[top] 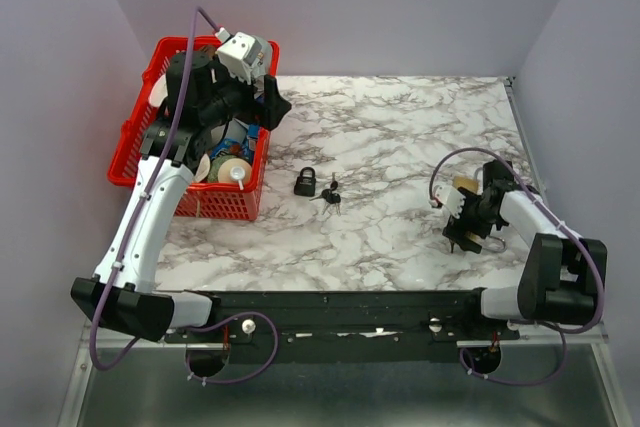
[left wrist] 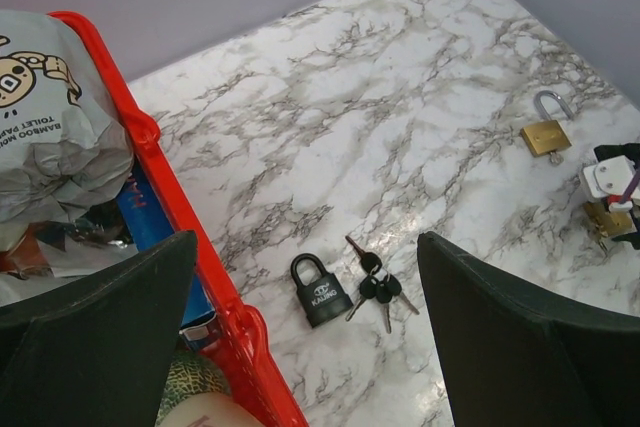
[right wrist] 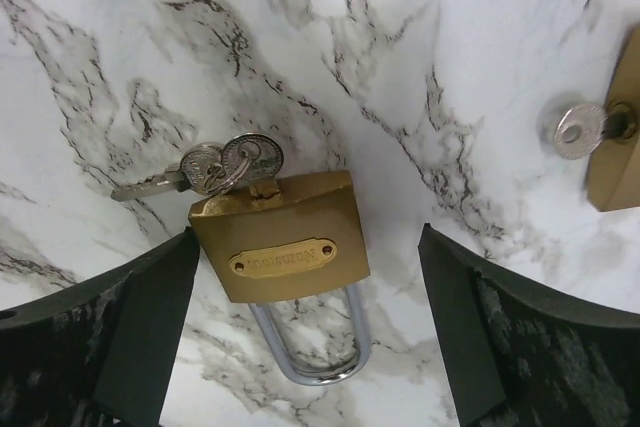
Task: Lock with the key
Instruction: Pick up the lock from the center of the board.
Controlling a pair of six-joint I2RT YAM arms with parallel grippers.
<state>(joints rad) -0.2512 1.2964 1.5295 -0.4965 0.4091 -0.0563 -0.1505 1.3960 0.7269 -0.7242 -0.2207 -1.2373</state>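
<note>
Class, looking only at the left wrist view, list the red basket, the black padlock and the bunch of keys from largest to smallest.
1. The red basket, by far.
2. The black padlock and the bunch of keys: about alike, so no ranking between them.

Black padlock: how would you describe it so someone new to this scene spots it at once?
Find the red basket on the left of the marble table. Just off its near right corner lies the black padlock, with a bunch of black-headed keys beside it. It is the only black lock; the brass padlocks lie far to the right.
</note>
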